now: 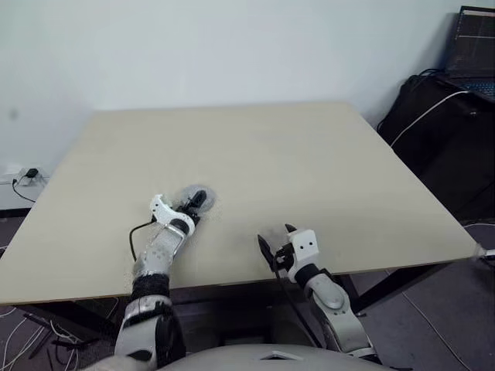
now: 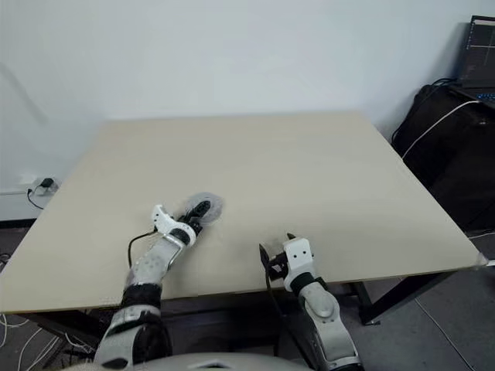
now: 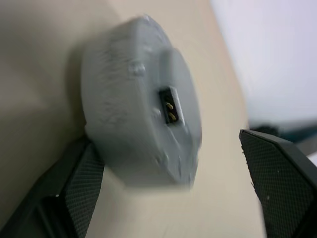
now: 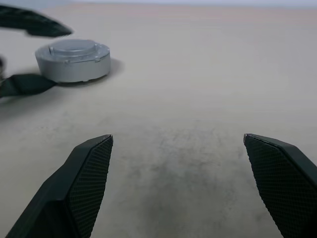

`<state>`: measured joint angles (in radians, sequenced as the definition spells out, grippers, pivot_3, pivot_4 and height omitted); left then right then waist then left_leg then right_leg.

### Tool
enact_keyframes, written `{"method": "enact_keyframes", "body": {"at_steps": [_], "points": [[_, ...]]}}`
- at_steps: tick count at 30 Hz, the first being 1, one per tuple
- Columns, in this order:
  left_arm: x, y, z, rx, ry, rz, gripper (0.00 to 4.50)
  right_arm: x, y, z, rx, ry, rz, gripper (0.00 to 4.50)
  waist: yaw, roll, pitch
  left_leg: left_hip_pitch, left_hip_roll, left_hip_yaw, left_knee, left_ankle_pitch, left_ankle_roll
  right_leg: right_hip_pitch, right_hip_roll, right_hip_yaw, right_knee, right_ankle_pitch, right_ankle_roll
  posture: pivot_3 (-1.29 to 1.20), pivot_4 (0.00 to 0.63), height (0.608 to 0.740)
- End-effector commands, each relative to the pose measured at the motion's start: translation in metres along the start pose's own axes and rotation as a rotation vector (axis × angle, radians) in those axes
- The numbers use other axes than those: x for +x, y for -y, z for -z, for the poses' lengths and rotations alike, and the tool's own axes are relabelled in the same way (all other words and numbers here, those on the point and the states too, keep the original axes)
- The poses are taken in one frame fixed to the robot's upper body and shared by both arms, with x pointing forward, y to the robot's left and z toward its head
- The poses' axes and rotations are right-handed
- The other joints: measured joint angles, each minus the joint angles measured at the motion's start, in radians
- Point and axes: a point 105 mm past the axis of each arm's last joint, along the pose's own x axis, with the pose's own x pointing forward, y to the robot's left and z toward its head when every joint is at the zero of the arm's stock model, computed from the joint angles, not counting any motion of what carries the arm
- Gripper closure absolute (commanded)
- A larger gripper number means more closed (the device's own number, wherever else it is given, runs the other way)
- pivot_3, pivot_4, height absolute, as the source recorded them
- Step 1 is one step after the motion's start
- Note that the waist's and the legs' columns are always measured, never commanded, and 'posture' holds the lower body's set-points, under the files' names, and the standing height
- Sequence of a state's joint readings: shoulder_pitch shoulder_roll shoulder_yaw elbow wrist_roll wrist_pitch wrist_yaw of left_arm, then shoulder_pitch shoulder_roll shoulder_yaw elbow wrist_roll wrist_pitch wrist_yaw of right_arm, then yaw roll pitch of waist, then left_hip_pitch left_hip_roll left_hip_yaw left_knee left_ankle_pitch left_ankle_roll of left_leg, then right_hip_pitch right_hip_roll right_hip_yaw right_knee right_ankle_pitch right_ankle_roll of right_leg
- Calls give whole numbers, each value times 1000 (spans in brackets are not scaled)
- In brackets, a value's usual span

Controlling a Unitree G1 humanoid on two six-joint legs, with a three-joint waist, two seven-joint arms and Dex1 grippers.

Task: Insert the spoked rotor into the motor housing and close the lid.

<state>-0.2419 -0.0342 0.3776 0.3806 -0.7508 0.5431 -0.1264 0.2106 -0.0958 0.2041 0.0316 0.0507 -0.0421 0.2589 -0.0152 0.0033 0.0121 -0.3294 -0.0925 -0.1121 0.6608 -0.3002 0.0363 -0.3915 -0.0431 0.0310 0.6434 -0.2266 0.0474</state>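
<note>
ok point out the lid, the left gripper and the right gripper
lid (image 4: 74, 57), right wrist view, side wall
left gripper (image 3: 173, 173), left wrist view, gap between its fingertips
right gripper (image 4: 178, 141), right wrist view, gap between its fingertips

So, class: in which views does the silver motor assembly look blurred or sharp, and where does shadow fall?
Left wrist view: the closed motor housing is smeared by blur. Right wrist view: it is sharper, with a shadow on the table beside it, while the right gripper fingers in the foreground look sharp. Left eye view: it blurs beside the left gripper.

I saw a matt silver-grey metal lid (image 4: 74, 60), a smooth pale wood-look table (image 1: 309, 170), and cross-hatched, matt black pads (image 4: 89, 178).
</note>
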Motion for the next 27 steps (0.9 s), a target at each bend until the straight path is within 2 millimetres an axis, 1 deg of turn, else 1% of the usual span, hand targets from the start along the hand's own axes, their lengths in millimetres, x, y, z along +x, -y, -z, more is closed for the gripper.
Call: {"method": "enact_keyframes", "body": {"at_steps": [1, 3, 4, 6, 8, 11, 13, 15, 17, 18, 22, 27], "points": [[-21, -19, 16, 173, -59, -90, 44, 4, 1, -11, 5, 40, -6, 0, 2, 1, 0, 1, 0, 0, 0, 0, 0, 1, 0, 0, 0, -1, 0, 0, 0, 740], [-29, -16, 16, 277, -29, -74, 44, 5, 1, -10, 13, 35, -5, 0, 3, 1, 0, 4, 0, 0, 0, 0, 0, 4, 0, 0, 0, -1, 0, 0, 0, 740], [-33, -13, 18, 321, -13, -59, 44, 6, 3, -9, 53, 31, 8, 0, 3, 1, 0, 5, 1, 0, 0, 0, 0, 5, 0, 0, 0, -2, 1, 0, 0, 740], [-41, -8, 21, 479, 23, -36, 44, 7, 6, -10, 94, 34, 38, 0, 3, 2, 1, 7, 2, 1, 0, -1, -1, 8, 0, 0, 0, -4, -2, 0, 0, 740], [-47, -4, 25, 595, 61, -19, 44, 7, 13, -12, 88, 50, 86, 0, 6, 3, 2, 7, 2, 0, 0, -1, -1, 8, 1, 0, 0, -6, -5, 0, 0, 740], [-55, 1, 20, 790, 206, -31, 44, 5, 25, -13, 86, 78, 169, 0, 11, 2, 5, 6, 2, 0, 0, -1, -1, 8, 0, 0, 0, -6, -5, 0, 0, 740], [-57, 4, 21, 878, 248, -16, 44, 3, 34, -14, 123, 96, 228, 0, 20, 2, 6, 4, 2, 0, 0, -1, -1, 5, 0, -1, 0, -6, -5, 0, 0, 740], [-56, 4, 21, 900, 287, -19, 44, -1, 46, -15, 100, 127, 301, 0, 30, 4, 7, 1, 2, 0, 0, 0, -1, 2, 0, 0, 0, -6, -5, 0, 0, 740], [-56, 6, 19, 939, 327, -23, 44, -5, 53, -16, 75, 153, 347, 0, 36, 4, 7, 1, 2, 0, 0, 0, -1, 1, 0, -1, 0, -5, -5, 0, 0, 740], [-56, 9, 18, 950, 362, -9, 44, -7, 55, -17, 64, 165, 368, 0, 38, 4, 7, 0, 2, 0, 0, 0, -1, 0, 0, -1, 0, -4, -2, 0, 0, 740], [-60, 16, 15, 1047, 468, 5, 44, -16, 60, -19, 26, 194, 432, 0, 43, 4, 7, -2, 2, 0, 0, -1, 0, -1, 0, -3, -1, -3, 0, 0, 0, 740], [-64, 15, 10, 1048, 532, -34, 44, -24, 59, -21, 45, 211, 450, 0, 43, 5, 8, -3, 2, 0, -1, -1, 0, -2, 0, -3, -1, -3, 0, 0, 0, 740]]}}
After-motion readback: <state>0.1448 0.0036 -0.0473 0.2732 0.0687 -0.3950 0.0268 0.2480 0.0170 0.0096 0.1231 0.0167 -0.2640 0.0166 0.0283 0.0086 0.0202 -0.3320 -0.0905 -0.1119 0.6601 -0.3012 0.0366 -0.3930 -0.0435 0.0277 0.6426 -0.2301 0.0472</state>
